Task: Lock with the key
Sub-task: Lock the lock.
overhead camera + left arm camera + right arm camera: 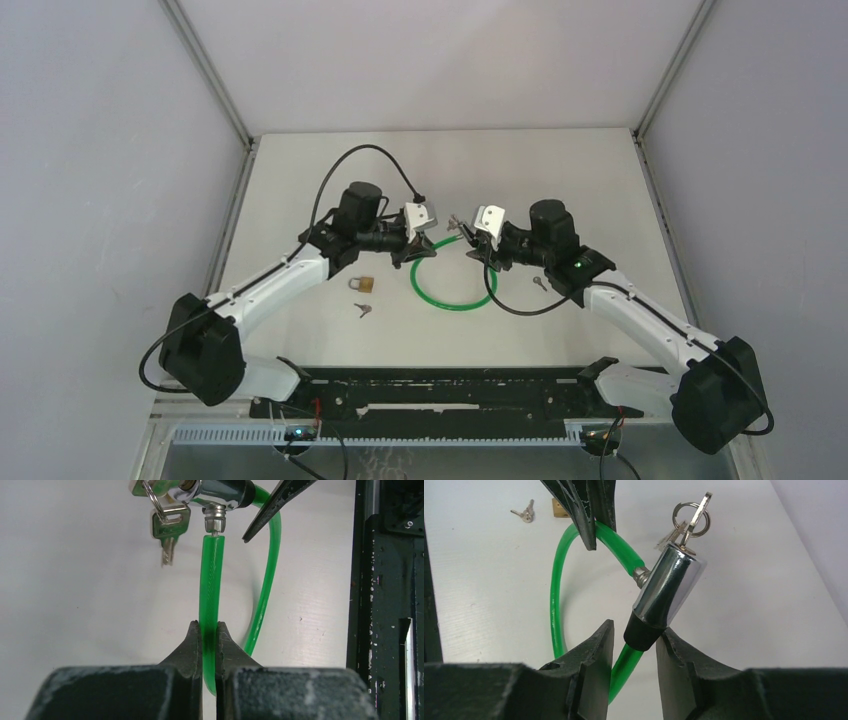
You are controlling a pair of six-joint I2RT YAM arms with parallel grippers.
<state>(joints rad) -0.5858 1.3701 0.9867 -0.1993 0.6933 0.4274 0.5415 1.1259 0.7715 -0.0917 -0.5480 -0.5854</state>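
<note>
A green cable lock (452, 290) lies in a loop at mid-table, with its ends lifted. My left gripper (209, 630) is shut on the green cable (211, 580) just below its metal pin end. The pin meets the side of the chrome lock body (669, 592). A key on a ring (691, 517) sticks in the top of the body, and a spare key hangs from the ring (170, 527). My right gripper (636, 632) is open around the body's black lower collar. The collar touches one finger only.
A small brass padlock (362, 284) and a small pair of keys (362, 309) lie left of the cable loop. Another small key (540, 283) lies right of the loop, near my right arm. A black rail (450, 385) runs along the near table edge.
</note>
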